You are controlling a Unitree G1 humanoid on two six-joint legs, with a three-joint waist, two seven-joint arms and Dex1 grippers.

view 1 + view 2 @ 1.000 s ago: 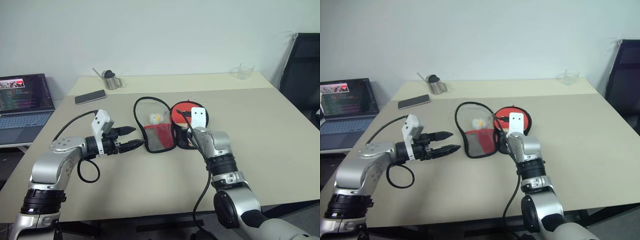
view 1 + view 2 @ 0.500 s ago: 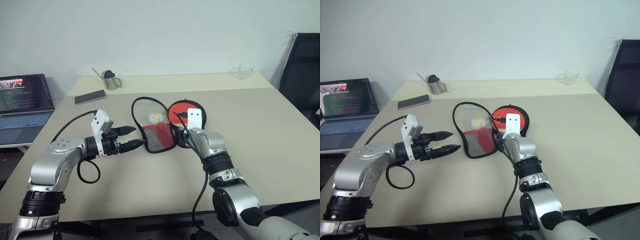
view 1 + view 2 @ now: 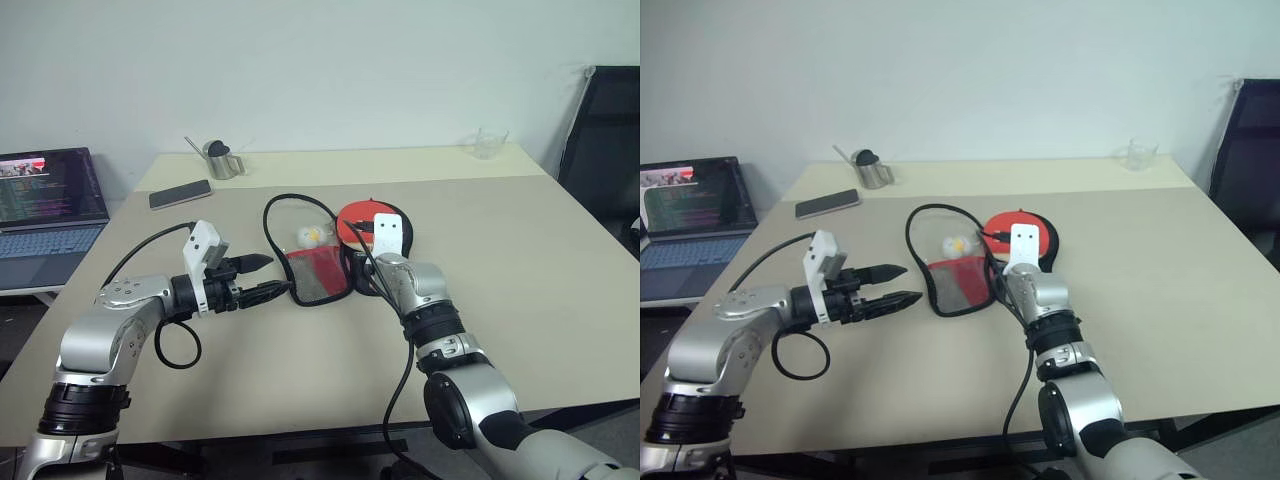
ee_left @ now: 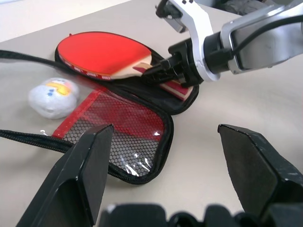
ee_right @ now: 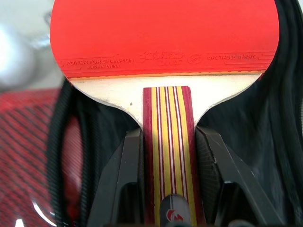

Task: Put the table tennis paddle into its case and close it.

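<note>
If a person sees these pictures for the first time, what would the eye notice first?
Probably the table tennis paddle, its red face lying in the open half of its case mid-table, the handle clamped by the right end effector. Next, the left end effector, open and empty, hovers beside the case.

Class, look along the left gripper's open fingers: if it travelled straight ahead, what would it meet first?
Probably the mesh flap of the open case, straight ahead of the left gripper; depth is uncertain.
</note>
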